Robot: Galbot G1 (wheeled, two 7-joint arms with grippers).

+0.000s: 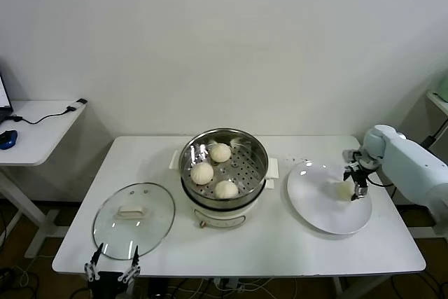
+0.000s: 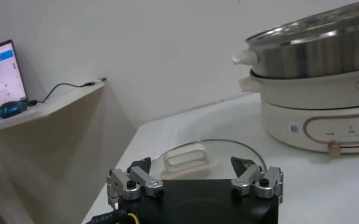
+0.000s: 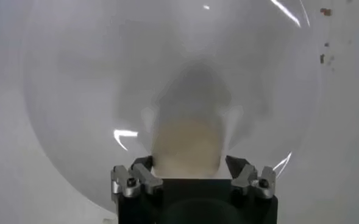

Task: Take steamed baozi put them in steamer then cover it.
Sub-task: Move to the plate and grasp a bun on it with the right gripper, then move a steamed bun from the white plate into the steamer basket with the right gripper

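The steamer (image 1: pixel 257 152) stands mid-table with three steamed baozi (image 1: pixel 220 152) (image 1: pixel 201 172) (image 1: pixel 226 189) on its perforated tray. A fourth baozi (image 1: pixel 344 189) lies on the white plate (image 1: pixel 329 218) at the right. My right gripper (image 1: pixel 357 185) is down on the plate, open, its jaws on either side of this baozi (image 3: pixel 187 146); the right wrist view shows it from above (image 3: pixel 189 165). The glass cover (image 1: pixel 134 215) lies flat at the front left, handle up. My left gripper (image 1: pixel 112 265) is open and empty just in front of it, facing the cover's handle (image 2: pixel 189 159).
A white side table (image 1: pixel 35 124) with a laptop, a mouse and a cable stands to the left of the work table. The steamer's cream base (image 2: pixel 313 115) rises beside the cover. The plate (image 3: pixel 75 91) lies close to the table's right edge.
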